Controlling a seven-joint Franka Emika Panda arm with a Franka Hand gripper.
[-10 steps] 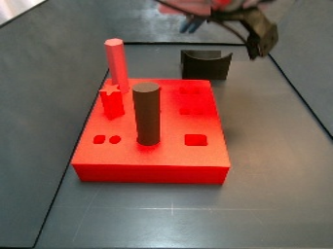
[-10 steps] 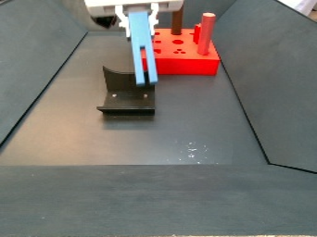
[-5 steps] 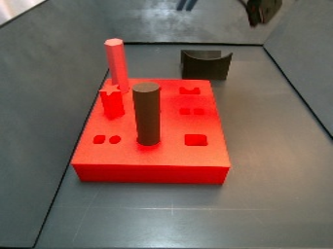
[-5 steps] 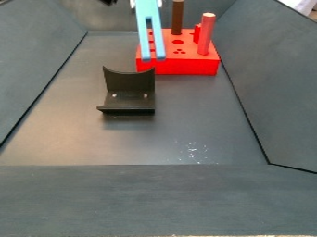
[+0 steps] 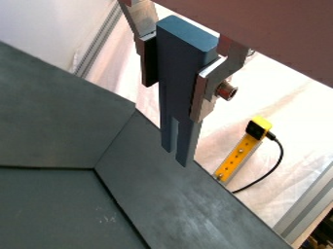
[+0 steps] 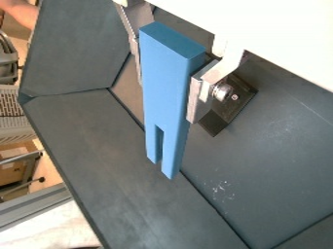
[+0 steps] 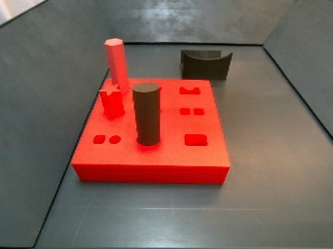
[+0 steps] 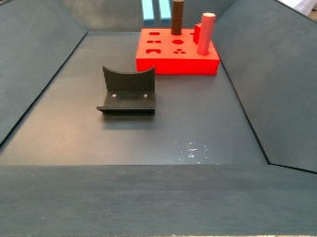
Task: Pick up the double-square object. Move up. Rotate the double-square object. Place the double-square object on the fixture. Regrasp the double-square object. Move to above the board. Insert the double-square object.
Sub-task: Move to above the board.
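My gripper is shut on the double-square object, a grey-blue bar that hangs upright between the silver fingers with its two square prongs pointing down. Both wrist views show this grip; the bar and the gripper are high above the dark floor. In a side view only the bar's lower end shows at the top edge, above the board's far edge. The fixture stands bare on the floor. The red board shows its cutouts.
A red hexagonal post and a dark grey cylinder stand upright on the board. Sloped dark walls ring the floor. A yellow tool with a cable lies outside the enclosure.
The gripper has risen with the bar. It has left both side views, and only the bar's lower end still shows in one.
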